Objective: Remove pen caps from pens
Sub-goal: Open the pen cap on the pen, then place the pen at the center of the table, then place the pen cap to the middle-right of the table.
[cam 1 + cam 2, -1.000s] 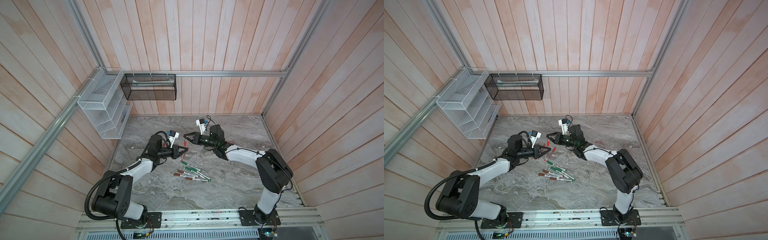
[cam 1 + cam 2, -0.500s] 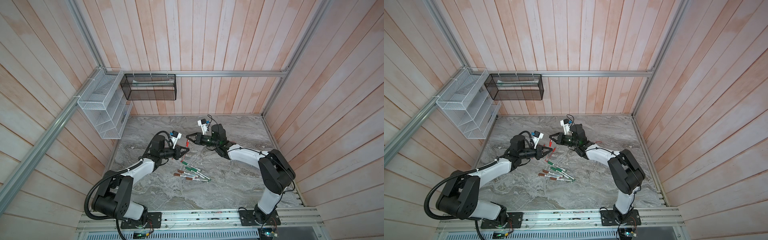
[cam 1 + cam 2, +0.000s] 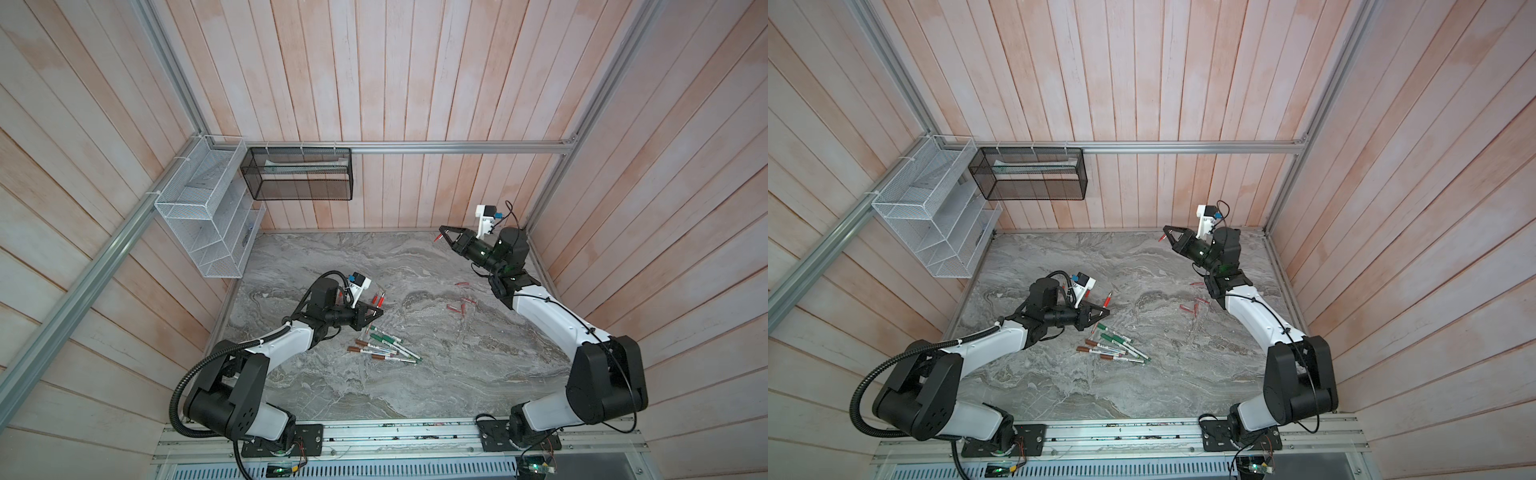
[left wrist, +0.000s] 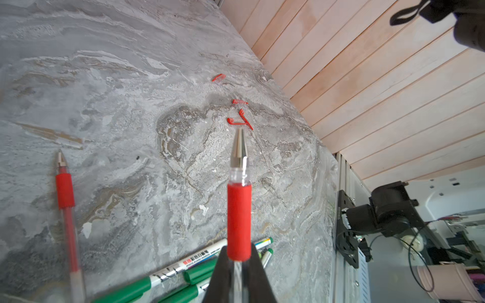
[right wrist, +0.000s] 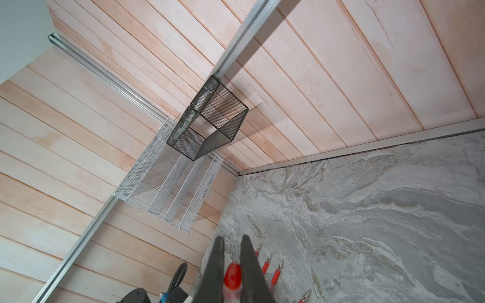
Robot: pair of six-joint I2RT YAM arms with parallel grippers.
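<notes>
left gripper (image 3: pixel 377 312): clamped tight on a red pen (image 4: pixel 238 210). The barrel is pinched between the fingers, and the red grip and bare metal tip stick straight out past them, so it's uncapped.
right gripper (image 5: pixel 232 239): up in the air near the back wall, well apart from the left one, squeezing a red cap (image 5: pixel 233 275). In both top views it's just a red speck at the tips, so I'm going by the wrist view, where a rounded red end sits between the two fingers.
loose red caps (image 4: pixel 239 101): a few lying on the table (image 3: pixel 457 374), out beyond the held pen's tip and below the right arm. They're close together, and two of them look like they might be touching.
bare red pens (image 3: pixel 376 298): flat on the marble just beside the left gripper's tips, metal points showing.
markers (image 3: pixel 384 345): a little heap of white-barrelled ones with green and brown caps on, lying on the table just under and a bit past the left gripper, some of them crossing each other.
</notes>
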